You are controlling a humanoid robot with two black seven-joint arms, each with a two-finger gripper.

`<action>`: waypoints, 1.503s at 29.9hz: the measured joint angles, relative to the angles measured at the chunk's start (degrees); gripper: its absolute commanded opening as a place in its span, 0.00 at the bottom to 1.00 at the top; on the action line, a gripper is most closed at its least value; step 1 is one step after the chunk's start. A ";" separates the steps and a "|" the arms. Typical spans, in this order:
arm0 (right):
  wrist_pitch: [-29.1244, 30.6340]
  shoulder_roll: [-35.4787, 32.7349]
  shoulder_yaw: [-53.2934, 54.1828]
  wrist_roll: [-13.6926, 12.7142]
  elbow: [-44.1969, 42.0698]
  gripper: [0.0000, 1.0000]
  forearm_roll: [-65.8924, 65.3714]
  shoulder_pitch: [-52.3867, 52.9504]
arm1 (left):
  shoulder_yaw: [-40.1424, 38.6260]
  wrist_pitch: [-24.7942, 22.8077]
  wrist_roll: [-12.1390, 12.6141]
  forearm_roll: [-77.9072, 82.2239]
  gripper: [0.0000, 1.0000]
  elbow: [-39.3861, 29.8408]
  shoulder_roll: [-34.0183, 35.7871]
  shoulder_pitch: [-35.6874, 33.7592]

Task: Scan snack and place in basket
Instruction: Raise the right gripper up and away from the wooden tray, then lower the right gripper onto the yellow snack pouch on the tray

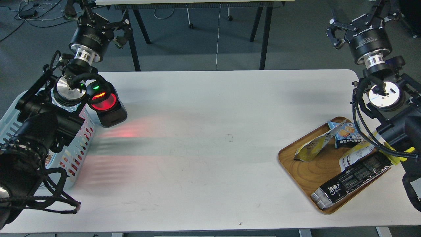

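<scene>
Two yellow-and-white snack pouches lie flat in the wooden tray (306, 171) at the right: one snack pouch (311, 147) near the tray's left side, the other (357, 153) white side up and partly under a long black pack. The pale blue slotted basket (80, 154) stands at the table's left edge, largely hidden behind my left arm. My left gripper (97, 15) is raised beyond the table's far left corner, open and empty. My right gripper (361, 14) is raised beyond the far right corner, high above the tray, also open and empty.
A black scanner (107, 107) with a glowing red window stands just right of the basket and throws red light onto the white table (210, 131). A long black pack (353, 179) and a small blue packet (345, 131) share the tray. Table legs stand behind.
</scene>
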 measured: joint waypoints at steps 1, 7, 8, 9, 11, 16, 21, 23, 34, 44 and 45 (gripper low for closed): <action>0.00 0.00 0.01 0.01 0.03 0.99 0.00 0.00 | 0.00 0.00 0.00 0.00 1.00 0.00 0.08 0.00; 0.00 -0.56 -0.87 0.20 0.33 0.99 -0.44 0.18 | 0.00 0.00 0.33 0.00 1.00 -0.02 0.07 0.03; 0.00 -1.11 -1.32 0.28 0.65 1.00 -0.61 0.55 | 0.00 0.00 0.39 0.00 1.00 -0.15 0.03 0.06; 0.00 -1.92 -2.11 0.37 1.06 1.00 -0.75 1.21 | 0.00 0.00 0.40 0.00 1.00 -0.29 0.03 0.06; 0.00 -4.25 -5.48 0.61 2.05 0.99 -0.93 3.55 | 0.00 0.00 0.41 0.00 1.00 -0.47 0.03 0.05; 0.00 -9.07 -18.00 0.85 5.22 0.99 -3.28 11.52 | 0.00 0.00 0.01 0.00 1.00 -0.55 0.33 -0.11; 0.00 -12.73 -25.23 1.00 9.80 0.99 -12.40 17.24 | 0.00 0.00 -0.10 0.00 1.00 -0.55 0.37 -0.11; 0.00 -13.69 -27.49 1.14 12.16 0.99 -18.57 19.42 | 0.00 0.00 -0.11 0.00 1.00 -0.54 0.34 -0.10; -0.22 -15.90 -47.32 4.03 25.98 0.99 -44.47 36.67 | 0.00 0.00 0.14 0.00 1.00 -0.54 0.34 -0.07; -9.43 -13.76 -67.52 4.27 42.16 0.95 -75.39 49.46 | 0.00 0.00 0.03 0.01 1.00 -0.54 0.99 0.02; -9.94 -14.34 -68.71 4.27 43.78 0.95 -78.86 50.32 | 0.00 0.00 0.00 0.00 1.00 -0.53 1.24 0.08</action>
